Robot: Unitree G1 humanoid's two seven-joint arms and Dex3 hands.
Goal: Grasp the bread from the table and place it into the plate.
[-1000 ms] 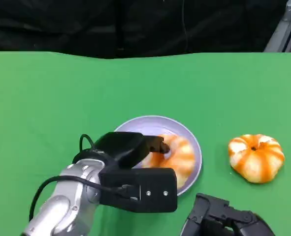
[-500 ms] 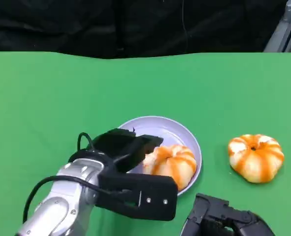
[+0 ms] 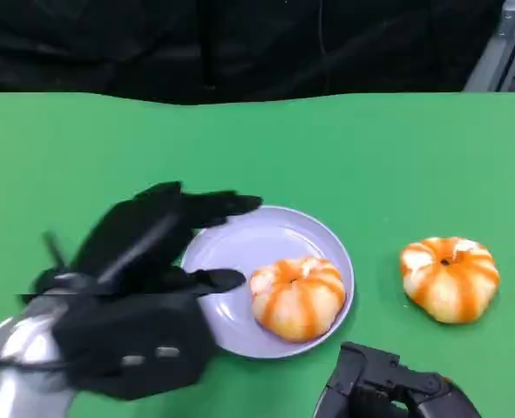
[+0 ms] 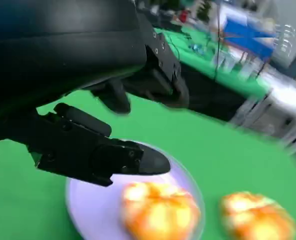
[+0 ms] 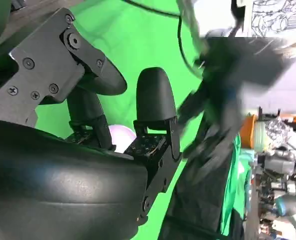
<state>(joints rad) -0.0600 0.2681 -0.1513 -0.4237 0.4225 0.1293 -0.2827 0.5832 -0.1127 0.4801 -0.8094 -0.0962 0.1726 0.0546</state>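
Note:
An orange-and-white striped bread [image 3: 298,296] lies in the right half of the lavender plate [image 3: 266,222], with nothing touching it. My left hand [image 3: 144,261] hovers blurred over the plate's left rim, fingers spread and empty. In the left wrist view its fingers [image 4: 102,155] reach above the plate [image 4: 85,210] and that bread [image 4: 160,210]. A second striped bread [image 3: 450,279] sits on the green table to the plate's right, also seen as a blurred bread [image 4: 258,220]. My right hand [image 3: 388,392] hovers at the near edge; its fingers [image 5: 155,100] stand apart and hold nothing.
The green table [image 3: 109,148] stretches wide behind and left of the plate, ending at a black backdrop [image 3: 240,43]. A sliver of the plate [image 5: 118,135] shows past my right hand's fingers.
My left hand has let go of the bread, risen, and drawn back to the left. The bread now lies free in the plate. The right hand has stayed put.

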